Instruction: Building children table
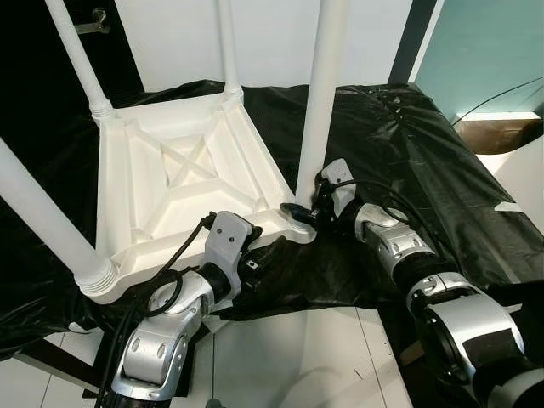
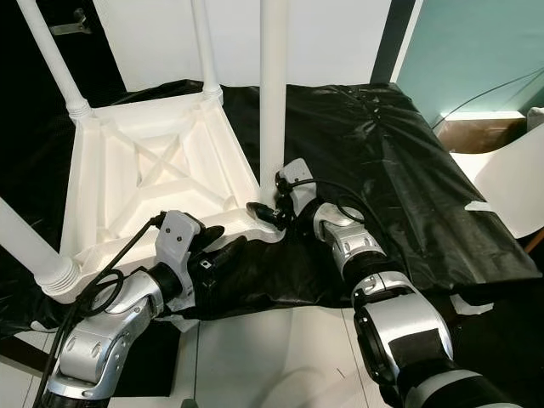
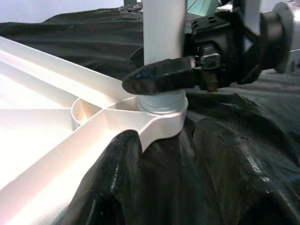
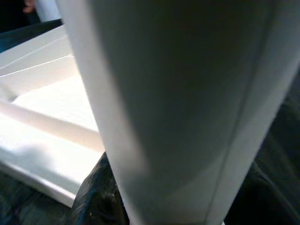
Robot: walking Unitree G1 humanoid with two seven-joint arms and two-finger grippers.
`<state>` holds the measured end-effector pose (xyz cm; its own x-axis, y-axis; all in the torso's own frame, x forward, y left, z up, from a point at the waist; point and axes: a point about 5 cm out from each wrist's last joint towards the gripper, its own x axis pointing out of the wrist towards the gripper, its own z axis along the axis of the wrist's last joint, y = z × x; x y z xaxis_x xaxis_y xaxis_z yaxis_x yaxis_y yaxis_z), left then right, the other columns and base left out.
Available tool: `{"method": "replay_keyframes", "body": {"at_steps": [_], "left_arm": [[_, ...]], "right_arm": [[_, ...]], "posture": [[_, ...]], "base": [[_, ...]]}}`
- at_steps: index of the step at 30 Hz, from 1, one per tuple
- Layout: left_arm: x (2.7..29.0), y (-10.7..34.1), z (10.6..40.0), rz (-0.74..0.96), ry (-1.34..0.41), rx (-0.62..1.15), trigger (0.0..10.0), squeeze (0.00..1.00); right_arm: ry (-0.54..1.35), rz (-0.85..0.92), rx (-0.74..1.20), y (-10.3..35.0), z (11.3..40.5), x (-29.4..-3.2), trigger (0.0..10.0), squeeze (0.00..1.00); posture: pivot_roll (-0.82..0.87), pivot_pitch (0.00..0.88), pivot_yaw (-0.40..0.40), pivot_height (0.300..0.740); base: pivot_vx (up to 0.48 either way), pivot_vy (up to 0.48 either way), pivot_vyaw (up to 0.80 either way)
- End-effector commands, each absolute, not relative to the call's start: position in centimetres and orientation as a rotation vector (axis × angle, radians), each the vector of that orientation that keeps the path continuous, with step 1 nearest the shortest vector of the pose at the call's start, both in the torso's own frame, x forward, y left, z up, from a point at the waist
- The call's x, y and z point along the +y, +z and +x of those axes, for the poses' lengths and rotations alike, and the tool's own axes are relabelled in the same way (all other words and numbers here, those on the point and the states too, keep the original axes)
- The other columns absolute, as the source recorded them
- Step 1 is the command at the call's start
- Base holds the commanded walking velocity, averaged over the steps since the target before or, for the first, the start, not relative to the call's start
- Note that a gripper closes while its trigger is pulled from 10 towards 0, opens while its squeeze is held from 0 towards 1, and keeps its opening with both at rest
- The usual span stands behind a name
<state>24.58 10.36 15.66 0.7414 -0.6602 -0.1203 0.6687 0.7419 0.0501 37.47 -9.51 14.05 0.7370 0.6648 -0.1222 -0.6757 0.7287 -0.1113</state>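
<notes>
1. The white table top lies upside down on a black sheet, its legs standing upward.
2. The left gripper sits at the table's near edge; how far its fingers are spread I cannot tell.
3. The right gripper clamps the near right leg at its base.

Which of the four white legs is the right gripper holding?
The leg at the tabletop's corner nearest the right arm. The right gripper clasps its base at the socket; the other three legs stand untouched.
</notes>
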Motion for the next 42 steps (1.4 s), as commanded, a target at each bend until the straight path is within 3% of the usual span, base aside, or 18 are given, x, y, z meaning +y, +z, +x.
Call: {"method": "replay_keyframes", "body": {"at_steps": [1, 15, 17, 25, 27, 28, 35, 36, 42], "left_arm": [[10.3, 15.6, 24.5, 0.086, -0.718, 0.103, 10.0, 0.0], [10.4, 15.4, 23.9, 0.081, -0.711, 0.118, 10.0, 0.0], [10.3, 15.3, 23.7, 0.077, -0.709, 0.123, 10.0, 0.0], [10.2, 15.2, 23.4, 0.072, -0.702, 0.128, 10.0, 0.0], [10.3, 15.2, 23.4, 0.072, -0.699, 0.129, 10.0, 0.0], [10.3, 15.2, 23.3, 0.071, -0.698, 0.13, 10.0, 0.0], [10.4, 15.2, 23.2, 0.075, -0.698, 0.131, 10.0, 0.0], [10.4, 15.4, 23.3, 0.077, -0.693, 0.121, 10.0, 0.0], [10.5, 15.8, 23.5, 0.077, -0.679, 0.094, 10.0, 0.0]], "right_arm": [[0.647, -0.137, 0.146, 12.7, 37.3, -9.9, 0.0, 0.0], [0.173, -0.057, 0.176, 11.2, 36.5, -9.0, 0.0, 0.0], [0.095, -0.03, 0.188, 10.8, 35.9, -7.8, 0.0, 0.0], [0.094, 0.012, 0.148, 11.4, 35.2, -7.0, 0.0, 0.0], [0.1, 0.025, 0.137, 11.5, 35.2, -7.0, 0.4, 0.0], [0.093, 0.001, 0.119, 11.7, 35.1, -7.2, 10.0, 0.0], [0.094, -0.001, 0.094, 11.9, 35.0, -7.8, 10.0, 0.0], [0.117, -0.004, 0.067, 12.1, 34.8, -8.0, 10.0, 1.0], [0.206, 0.018, 0.001, 13.1, 33.8, -8.1, 10.0, 1.0]], "posture": [[0.07, 0.0, -0.013, 0.74], [0.09, 0.0, -0.021, 0.74], [0.09, 0.0, -0.032, 0.74], [0.11, 0.0, -0.042, 0.74], [0.11, 0.0, -0.042, 0.74], [0.11, 0.0, -0.042, 0.74], [0.11, 0.0, -0.044, 0.74], [0.11, 0.0, -0.044, 0.74], [0.1, 0.0, -0.042, 0.74]], "base": [[0.0, 0.0, 0.0], [0.0, 0.0, 0.0], [0.0, 0.0, 0.0], [0.0, 0.0, 0.0], [0.0, 0.0, 0.0], [0.0, 0.0, 0.0], [0.0, 0.0, 0.0], [0.0, 0.0, 0.0], [0.0, 0.0, 0.0]]}}
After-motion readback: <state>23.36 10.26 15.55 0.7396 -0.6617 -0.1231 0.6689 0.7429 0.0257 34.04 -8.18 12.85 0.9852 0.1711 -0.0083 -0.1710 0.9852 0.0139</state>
